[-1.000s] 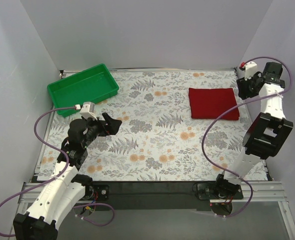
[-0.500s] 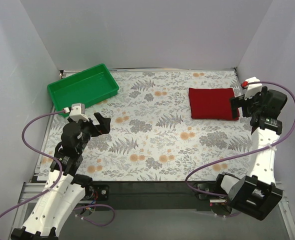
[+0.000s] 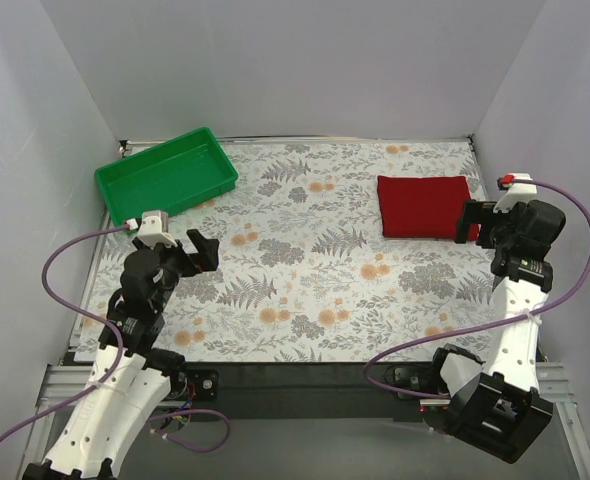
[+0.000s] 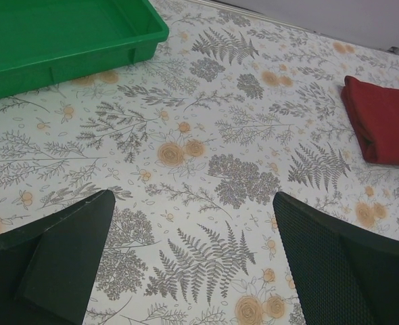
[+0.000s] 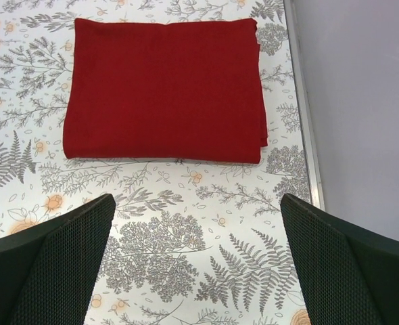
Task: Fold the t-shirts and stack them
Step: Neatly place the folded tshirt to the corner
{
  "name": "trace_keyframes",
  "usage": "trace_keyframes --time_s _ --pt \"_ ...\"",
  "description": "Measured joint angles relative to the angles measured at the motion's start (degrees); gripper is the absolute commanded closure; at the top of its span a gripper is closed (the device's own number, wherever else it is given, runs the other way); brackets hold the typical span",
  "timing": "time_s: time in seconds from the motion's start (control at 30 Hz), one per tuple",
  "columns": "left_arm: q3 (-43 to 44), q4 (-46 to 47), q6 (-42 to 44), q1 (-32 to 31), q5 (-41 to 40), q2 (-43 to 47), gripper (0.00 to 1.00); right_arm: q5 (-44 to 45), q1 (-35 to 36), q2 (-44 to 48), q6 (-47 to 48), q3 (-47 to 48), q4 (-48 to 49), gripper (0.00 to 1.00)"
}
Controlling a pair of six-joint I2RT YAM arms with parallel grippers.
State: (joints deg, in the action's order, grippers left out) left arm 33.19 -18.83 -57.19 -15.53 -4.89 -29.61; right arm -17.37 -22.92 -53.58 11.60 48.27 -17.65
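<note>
The dark red t-shirt (image 3: 425, 206) lies folded into a flat rectangle on the floral table at the back right. It fills the top of the right wrist view (image 5: 164, 90) and shows at the right edge of the left wrist view (image 4: 386, 117). My right gripper (image 3: 472, 222) is open and empty, above the table just beside the shirt's right front corner; in its own view (image 5: 194, 261) the jaws stand wide apart. My left gripper (image 3: 203, 250) is open and empty over the left of the table, far from the shirt; its jaws stand wide apart (image 4: 189, 261).
A green plastic tray (image 3: 167, 176) stands empty at the back left, also in the left wrist view (image 4: 57, 37). White walls enclose the table on three sides; the right wall is close to the shirt (image 5: 362, 101). Purple cables loop from both arms.
My right arm has risen and drawn back from the far right corner to just beside the shirt. My left arm has drawn back toward the left and its base.
</note>
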Motion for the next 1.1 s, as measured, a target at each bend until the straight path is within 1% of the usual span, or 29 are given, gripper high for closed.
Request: trace_keyframes --time_s 0.33,0.83,1.1 --pt "-0.81 0.07 0.46 0.02 1.05 -1.18 0.02 5.01 0.0 0.11 -2.34 -4.7 2.82 0.02" --pt "-0.85 0.87 0.94 0.0 1.53 -1.53 0.02 9.75 0.0 0.28 -2.69 -6.25 4.68 0.02" --pt "-0.87 0.9 1.11 0.02 2.29 -1.7 0.02 10.64 0.0 0.81 -2.99 -7.69 5.29 0.02"
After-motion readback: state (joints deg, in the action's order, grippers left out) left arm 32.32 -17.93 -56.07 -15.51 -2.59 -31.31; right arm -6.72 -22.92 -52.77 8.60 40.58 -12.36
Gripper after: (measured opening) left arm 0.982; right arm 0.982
